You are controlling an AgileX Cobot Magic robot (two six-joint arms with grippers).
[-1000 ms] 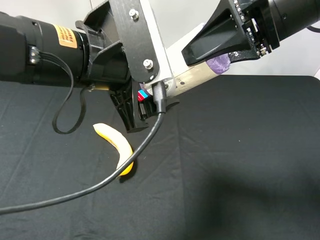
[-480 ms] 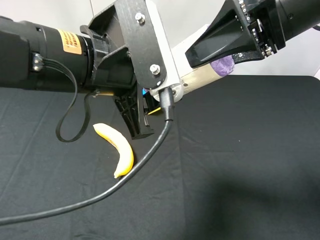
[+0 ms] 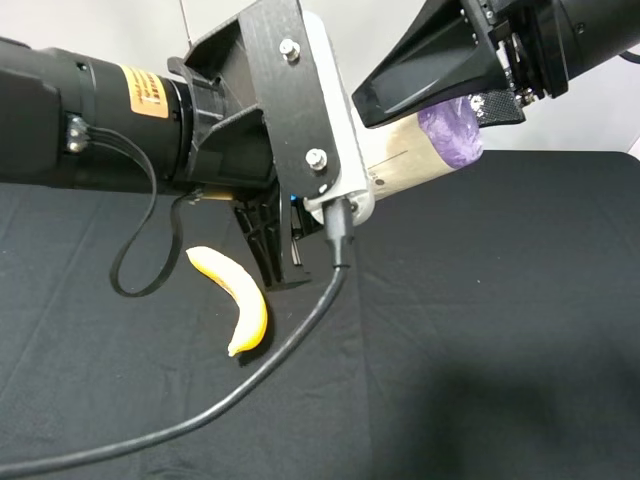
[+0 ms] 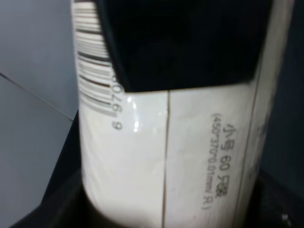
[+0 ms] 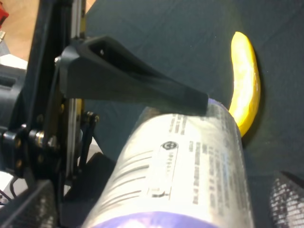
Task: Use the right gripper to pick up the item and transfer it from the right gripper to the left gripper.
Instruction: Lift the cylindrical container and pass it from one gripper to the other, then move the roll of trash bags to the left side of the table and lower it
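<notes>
Item (image 3: 410,165) is held aloft over the worktop's (image 3: 500,350) far edge, clamped in the left claw (image 3: 300,240). Right claw (image 3: 455,100) is spread apart around its purple end (apparently clear). Risk: item snagged and knocked loose if retreat is skewed.

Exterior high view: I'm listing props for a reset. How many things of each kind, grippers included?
Grippers: 2 (left gripper, right gripper)
Canister: 1
Banana: 1
Total: 4; the blue sliver behind the left gripper is too hidden to name.
</notes>
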